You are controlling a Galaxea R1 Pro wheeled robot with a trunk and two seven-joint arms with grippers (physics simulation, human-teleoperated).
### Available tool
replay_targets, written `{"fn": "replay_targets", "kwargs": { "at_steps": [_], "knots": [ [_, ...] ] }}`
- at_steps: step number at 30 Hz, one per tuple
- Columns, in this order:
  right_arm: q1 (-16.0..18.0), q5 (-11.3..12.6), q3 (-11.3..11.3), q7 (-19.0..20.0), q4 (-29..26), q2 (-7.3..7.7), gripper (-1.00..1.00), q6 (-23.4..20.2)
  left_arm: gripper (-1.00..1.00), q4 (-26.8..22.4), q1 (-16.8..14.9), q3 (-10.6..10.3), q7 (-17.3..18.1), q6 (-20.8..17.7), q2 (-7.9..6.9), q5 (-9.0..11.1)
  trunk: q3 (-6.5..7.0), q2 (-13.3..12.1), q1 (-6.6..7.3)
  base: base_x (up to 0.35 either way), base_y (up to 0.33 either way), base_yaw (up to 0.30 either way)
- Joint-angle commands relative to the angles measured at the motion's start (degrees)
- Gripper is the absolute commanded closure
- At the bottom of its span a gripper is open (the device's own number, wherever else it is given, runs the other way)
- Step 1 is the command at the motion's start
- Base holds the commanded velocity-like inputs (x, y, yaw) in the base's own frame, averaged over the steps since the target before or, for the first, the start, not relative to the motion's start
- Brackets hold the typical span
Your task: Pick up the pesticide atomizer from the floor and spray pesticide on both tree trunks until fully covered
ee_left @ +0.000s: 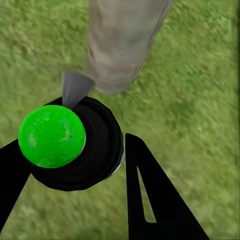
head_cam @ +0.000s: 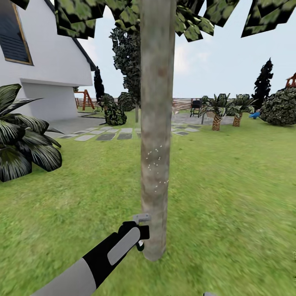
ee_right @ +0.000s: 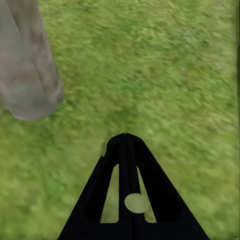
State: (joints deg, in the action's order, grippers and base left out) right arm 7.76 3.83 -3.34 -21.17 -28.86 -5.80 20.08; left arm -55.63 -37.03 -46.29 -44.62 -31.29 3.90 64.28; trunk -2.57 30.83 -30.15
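1. Tree trunk [head_cam: 157, 123]: mottled grey-brown column, upright in the grass lawn [head_cam: 230, 197], central and near; white specks at mid-height.
2. Left gripper [ee_left: 77, 165]: jaws clamped on the pesticide atomizer [ee_left: 75, 145], a black body with a green top; its grey nozzle [ee_left: 72, 87] points at the trunk base, just beside it.
3. Right gripper [ee_right: 125, 145]: fingers together over bare grass, trunk foot nearby.
4. White house [head_cam: 45, 70]: far left.
5. Stepping stones [head_cam: 107, 133]: far, behind the trunk.
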Motion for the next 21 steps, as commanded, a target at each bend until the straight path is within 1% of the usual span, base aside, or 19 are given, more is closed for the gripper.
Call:
{"fn": "replay_targets", "kwargs": {
  "at_steps": [1, 6, 8, 10, 11, 12, 17, 20, 21],
  "knots": [
    [0.1, 0.5, -0.3, -0.4, 0.0, 0.05, 1.0, 0.2, 1.0, -0.1, -0.1, -0.1, -0.4, 0.1, -0.04, 0.3, -0.12, 0.1, -0.03, 0.0, 0.33, -0.242],
    [0.1, 0.8, -0.2, -0.4, 0.0, 0.14, 1.0, 0.2, 1.0, -0.1, -0.1, -0.1, -0.2, 0.2, -0.04, 0.4, -0.12, 0.1, -0.03, 0.029, 0.334, -0.245],
    [0.1, 0.8, -0.1, -0.4, 0.0, 0.16, 1.0, 0.2, 1.0, -0.1, -0.1, -0.1, 0.8, 0.2, -0.04, 0.4, -0.12, 0.1, -0.03, 0.127, 0.332, -0.246],
    [0.1, 0.8, -0.1, -0.4, 0.0, 0.15, 1.0, 0.3, 1.0, 0.0, -0.1, -0.1, 2.5, 0.1, -0.04, 0.3, -0.12, 0.1, -0.03, 0.195, 0.299, -0.246],
    [0.1, 0.8, -0.1, -0.4, 0.0, 0.15, 1.0, 0.3, 1.0, 0.0, -0.1, -0.1, 4.0, 0.0, -0.04, 0.3, -0.12, 0.1, -0.03, 0.241, 0.259, -0.246],
    [0.1, 0.8, 0.0, -0.4, 0.0, 0.15, 1.0, 0.3, 1.0, 0.0, -0.1, -0.1, 4.6, 0.0, -0.04, 0.3, -0.12, 0.1, -0.03, 0.263, 0.232, -0.246],
    [0.1, 0.8, 0.0, -0.4, -0.1, 0.12, 1.0, 0.3, 1.0, 0.1, -0.1, -0.3, 5.7, -0.5, 0.04, 0.3, -0.12, 0.1, -0.03, 0.294, 0.201, -0.246],
    [0.1, 0.8, -0.1, -0.4, -0.1, 0.11, 1.0, 0.3, 1.0, 0.1, -0.1, -1.7, 5.7, -0.6, 0.05, 0.3, -0.12, 0.1, -0.03, 0.309, 0.186, -0.246],
    [0.1, 0.8, 0.0, -0.5, -0.1, 0.13, 1.0, 0.3, 1.0, 0.1, -0.1, -2.6, 5.6, -0.6, 0.05, 0.3, -0.12, 0.1, -0.03, 0.208, 0.239, -0.246]
  ]
}}
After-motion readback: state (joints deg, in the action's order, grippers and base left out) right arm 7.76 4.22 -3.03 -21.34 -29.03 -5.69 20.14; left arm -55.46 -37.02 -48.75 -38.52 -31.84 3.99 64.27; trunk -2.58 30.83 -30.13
